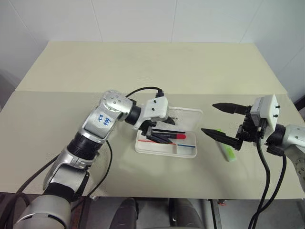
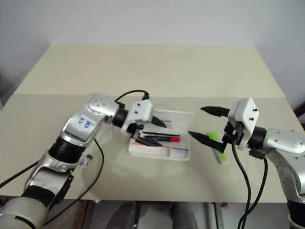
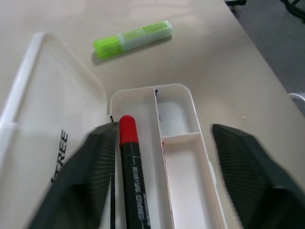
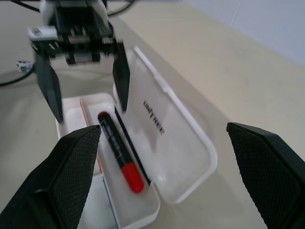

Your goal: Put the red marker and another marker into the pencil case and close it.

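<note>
From the head, the left gripper (image 1: 159,136) hangs spread over the open case (image 1: 187,151) holding the red marker (image 1: 172,136), while the right gripper (image 1: 220,121), fingers apart, hovers by the highlighter (image 1: 228,152) on the table (image 1: 143,71); both wrist views show the marker lying free.

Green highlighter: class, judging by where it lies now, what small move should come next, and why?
Probably lower the right gripper onto the green highlighter and close on it. The red marker already lies in the open pencil case, the left gripper is open above it, and the highlighter rests on the table under the open right gripper.

Left hand (image 1: 161,135) fingers spread; right hand (image 1: 223,124) fingers spread.
</note>
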